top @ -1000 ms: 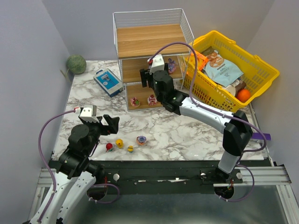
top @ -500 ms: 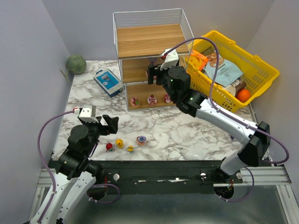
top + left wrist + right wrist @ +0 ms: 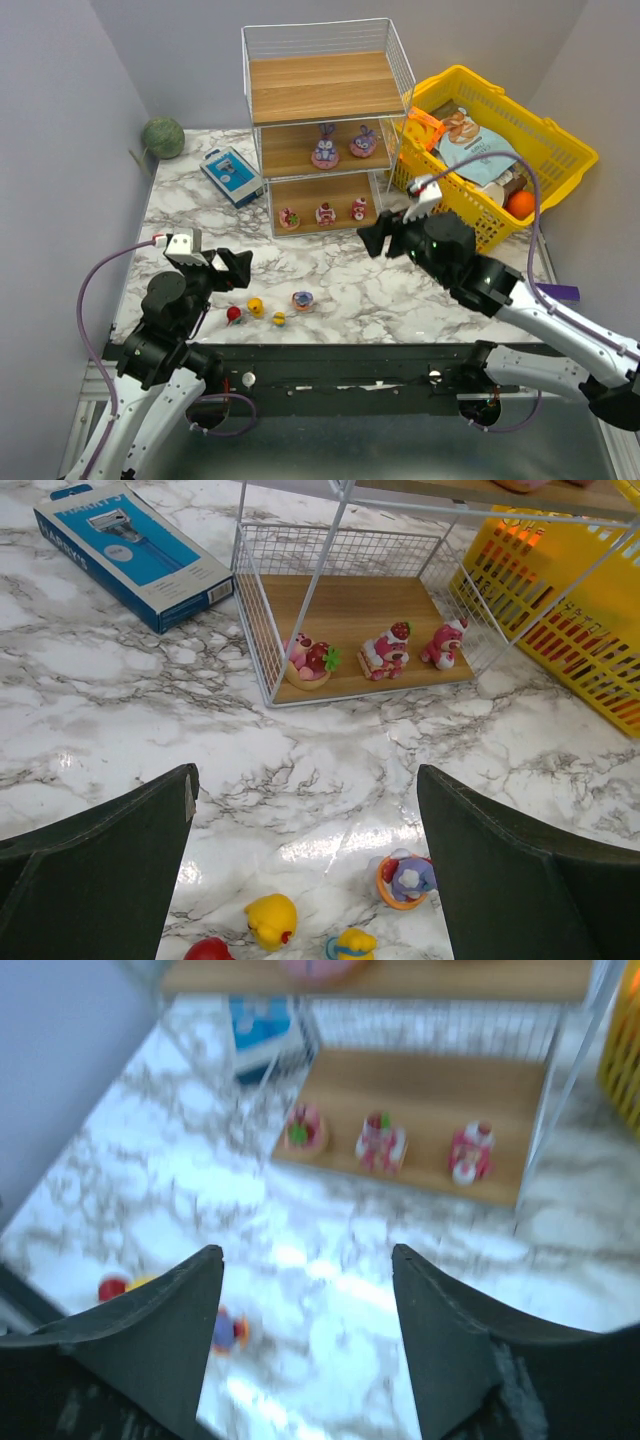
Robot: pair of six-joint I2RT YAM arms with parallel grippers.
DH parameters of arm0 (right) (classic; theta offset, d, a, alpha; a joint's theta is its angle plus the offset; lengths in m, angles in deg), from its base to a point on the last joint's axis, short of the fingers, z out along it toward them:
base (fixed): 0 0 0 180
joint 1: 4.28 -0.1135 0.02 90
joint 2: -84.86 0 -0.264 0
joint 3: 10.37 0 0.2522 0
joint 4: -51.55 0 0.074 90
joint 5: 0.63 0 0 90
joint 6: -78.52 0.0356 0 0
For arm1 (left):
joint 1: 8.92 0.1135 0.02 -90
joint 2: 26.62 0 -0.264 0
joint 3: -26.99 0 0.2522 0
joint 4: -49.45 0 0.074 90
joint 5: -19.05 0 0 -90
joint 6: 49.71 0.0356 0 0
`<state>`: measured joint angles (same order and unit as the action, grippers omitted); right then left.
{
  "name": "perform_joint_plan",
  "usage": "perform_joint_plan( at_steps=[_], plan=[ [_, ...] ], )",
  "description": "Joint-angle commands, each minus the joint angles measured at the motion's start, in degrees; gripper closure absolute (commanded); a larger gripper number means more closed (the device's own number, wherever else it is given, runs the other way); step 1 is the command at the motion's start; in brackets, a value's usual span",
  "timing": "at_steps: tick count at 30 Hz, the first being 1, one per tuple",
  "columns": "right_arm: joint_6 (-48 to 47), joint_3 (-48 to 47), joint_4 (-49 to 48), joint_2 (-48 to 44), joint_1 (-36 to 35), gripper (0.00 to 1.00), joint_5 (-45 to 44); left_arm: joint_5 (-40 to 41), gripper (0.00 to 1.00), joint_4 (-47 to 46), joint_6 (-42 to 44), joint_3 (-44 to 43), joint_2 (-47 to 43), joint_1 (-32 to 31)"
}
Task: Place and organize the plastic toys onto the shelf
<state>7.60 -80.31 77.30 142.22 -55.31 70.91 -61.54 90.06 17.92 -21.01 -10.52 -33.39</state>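
The shelf stands at the back of the marble table. Two pink-purple bunny-eared toys sit on its middle board, and three pink-red cake-like toys line the bottom board. Several toys lie loose near the front: a red one, a yellow one, a small yellow one and a purple one in an orange ring. My left gripper hovers open just behind them. My right gripper hangs open and empty before the shelf's right corner.
A blue-white box lies left of the shelf. A yellow basket with snack packets and an orange fruit stands to its right. A green ball rests in the far left corner. Grey walls close in both sides.
My right arm has drawn back out of the shelf's middle tier toward the near right, uncovering the two bunny-eared toys there. The left arm has stayed put.
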Motion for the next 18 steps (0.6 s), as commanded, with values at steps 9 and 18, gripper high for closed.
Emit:
perform_joint_plan(
  at_steps=[9,18],
  plan=[
    [21.26,23.04,-11.09,5.26,-20.86,0.57,4.32,-0.18,0.01,1.18,-0.13,0.49,-2.56,0.3],
    [29.18,16.2,-16.56,27.6,-32.64,0.39,-17.03,-0.36,0.01,1.1,0.04,0.49,-1.95,0.21]
  ],
)
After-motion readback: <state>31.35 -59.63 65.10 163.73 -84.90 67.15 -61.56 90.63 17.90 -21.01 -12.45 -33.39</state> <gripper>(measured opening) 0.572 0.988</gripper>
